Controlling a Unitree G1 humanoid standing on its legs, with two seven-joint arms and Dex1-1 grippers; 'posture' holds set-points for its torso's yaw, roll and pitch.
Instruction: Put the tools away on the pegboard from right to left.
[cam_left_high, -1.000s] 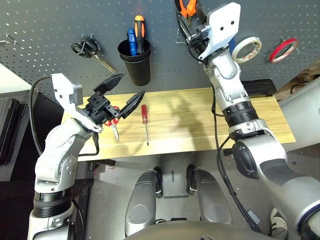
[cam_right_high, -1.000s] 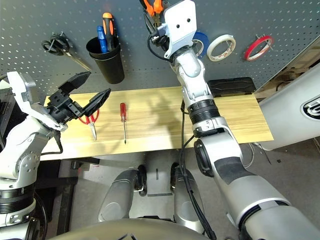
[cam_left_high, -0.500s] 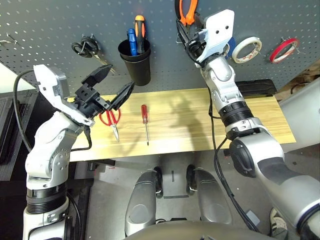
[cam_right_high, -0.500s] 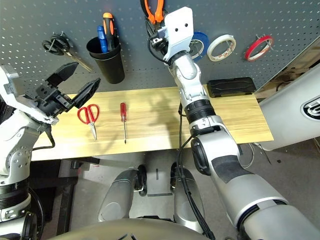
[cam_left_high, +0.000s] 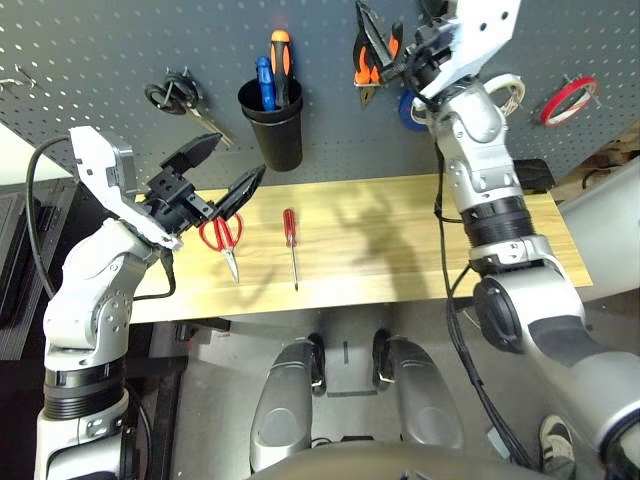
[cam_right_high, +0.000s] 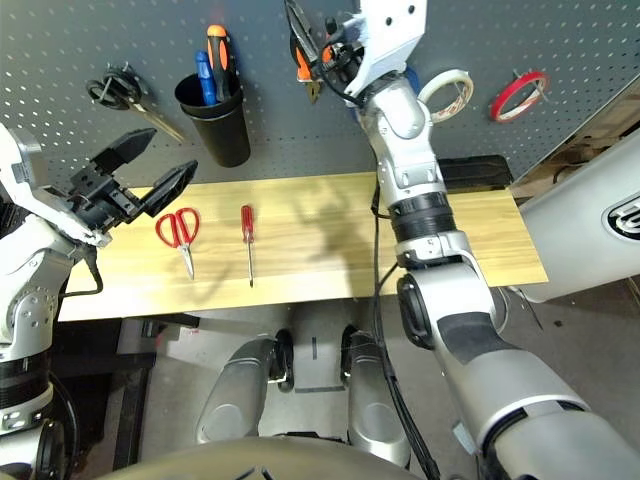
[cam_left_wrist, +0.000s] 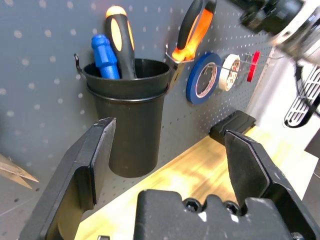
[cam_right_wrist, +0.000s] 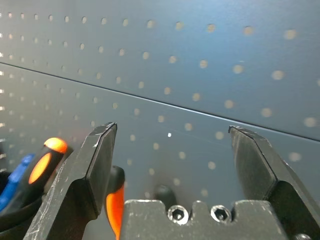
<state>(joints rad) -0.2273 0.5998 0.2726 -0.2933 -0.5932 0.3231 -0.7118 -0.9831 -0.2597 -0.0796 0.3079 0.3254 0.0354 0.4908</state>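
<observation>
Hovering high at the top centre, my right gripper (cam_left_high: 395, 45) stood with fingers spread wide, empty, just beside the orange-and-black-handled pliers (cam_left_high: 371, 55), which hung on the pegboard (cam_left_high: 90, 50); thin red tape ring (cam_left_high: 566, 99) sat on its hook at upper right, so the rightmost two looked stowed; my left gripper (cam_left_high: 218, 172) was parked at mid left, fingers apart, above the red-handled scissors (cam_left_high: 224, 236), probably staged for its turn; slim red-handled screwdriver (cam_left_high: 290, 240) lay just right of them on the pale wooden table (cam_left_high: 400, 250); dark floor below.
</observation>
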